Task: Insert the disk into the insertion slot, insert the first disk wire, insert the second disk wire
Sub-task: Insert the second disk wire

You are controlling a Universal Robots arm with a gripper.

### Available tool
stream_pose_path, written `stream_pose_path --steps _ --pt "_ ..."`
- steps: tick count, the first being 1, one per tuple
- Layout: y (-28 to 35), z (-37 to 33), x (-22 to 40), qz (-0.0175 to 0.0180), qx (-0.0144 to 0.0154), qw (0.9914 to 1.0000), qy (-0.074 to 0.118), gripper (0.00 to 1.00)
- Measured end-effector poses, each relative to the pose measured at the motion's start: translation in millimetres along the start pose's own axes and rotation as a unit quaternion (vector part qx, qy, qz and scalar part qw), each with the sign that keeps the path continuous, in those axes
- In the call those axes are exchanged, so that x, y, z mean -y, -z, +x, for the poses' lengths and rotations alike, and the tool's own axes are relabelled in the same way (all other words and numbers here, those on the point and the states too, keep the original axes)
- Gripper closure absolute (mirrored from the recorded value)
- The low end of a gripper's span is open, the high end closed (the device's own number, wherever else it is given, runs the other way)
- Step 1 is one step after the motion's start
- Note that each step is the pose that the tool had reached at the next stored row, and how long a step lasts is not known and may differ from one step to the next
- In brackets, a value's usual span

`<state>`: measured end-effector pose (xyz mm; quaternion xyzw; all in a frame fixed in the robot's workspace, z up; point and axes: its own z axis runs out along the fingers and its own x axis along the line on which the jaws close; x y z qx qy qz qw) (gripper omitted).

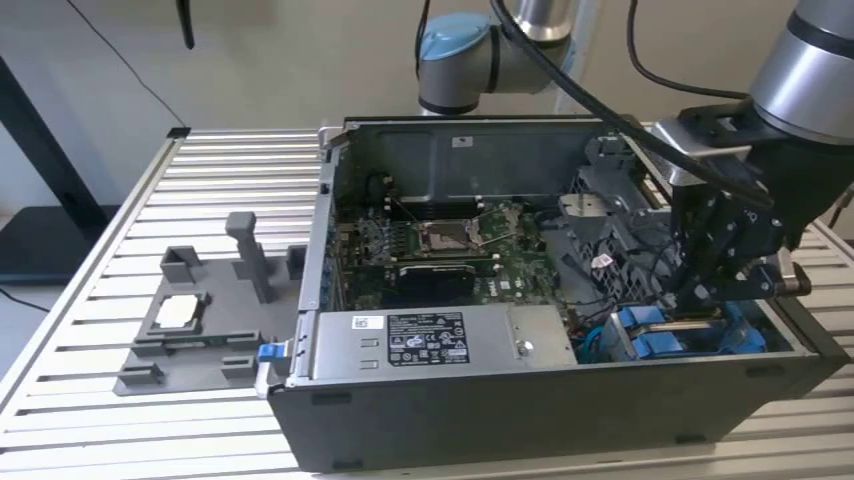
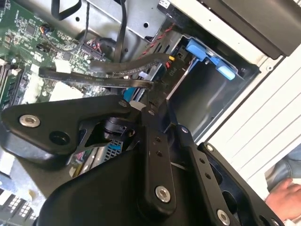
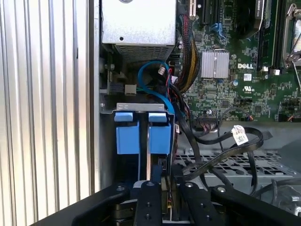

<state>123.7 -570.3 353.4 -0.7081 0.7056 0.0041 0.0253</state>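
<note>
One arm, one gripper (image 1: pixel 707 295). Hangs low inside the open computer case (image 1: pixel 441 420), over the corner at the exterior view's right, directly above the insertion slot (image 1: pixel 754 345). One case in all, standing on the slatted worktop (image 1: pixel 80 300).

Two blue plastic pieces (image 3: pixel 127 134) side by side at the slot in the first wrist view, upright and almost touching, with a thin metal edge between them. Too hidden to say how much of the disk lies behind them. One blue handle (image 2: pixel 207 54) at the mouth of the dark cage (image 2: pixel 211 99) in the second wrist view.

Two flat black cables (image 2: pixel 94 77) across the second wrist view, one above the other, both running toward the gripper (image 2: pixel 151 96). Lower one ends right at the tip. Clenched on it or merely against it: cannot tell. One thin wire with red and yellow flecks in the gap of the gripper (image 3: pixel 169 188) in the first wrist view.

One looped blue cable (image 3: pixel 155 84) just beyond the blue pieces. One grey power supply box (image 1: pixel 427 340) with a white sticker, along the near wall of the case. One ribbed silver heat sink (image 3: pixel 215 63) on the green board (image 3: pixel 235 89). One white tag (image 3: pixel 239 134) on a black cable.

One grey fixture (image 1: pixel 200 340) on the worktop at the exterior view's left, right beside the case. One hand (image 2: pixel 282 197) at the edge of the second wrist view, outside the case.
</note>
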Motion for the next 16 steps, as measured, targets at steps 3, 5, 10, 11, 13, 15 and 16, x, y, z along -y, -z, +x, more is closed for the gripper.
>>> stream_pose_path --steps 3,5,10,11,13,15,16 --pt "5.2 -0.2 0.2 0.0000 -0.0003 1.00000 0.000 0.76" --pt "7.4 -0.3 0.2 0.0000 -0.0006 1.00000 0.000 0.76" --pt "12.7 -0.5 0.4 0.0000 -0.0009 1.00000 0.000 0.76" --pt "13.2 -0.5 0.4 0.0000 -0.0009 1.00000 0.000 0.76" --pt "13.3 -0.6 0.4 0.0001 -0.0009 1.00000 0.000 0.76" --pt "13.3 -0.6 0.4 0.0001 -0.0009 1.00000 0.000 0.76" --pt "13.3 -0.6 0.4 0.0001 -0.0009 1.00000 0.000 0.76"
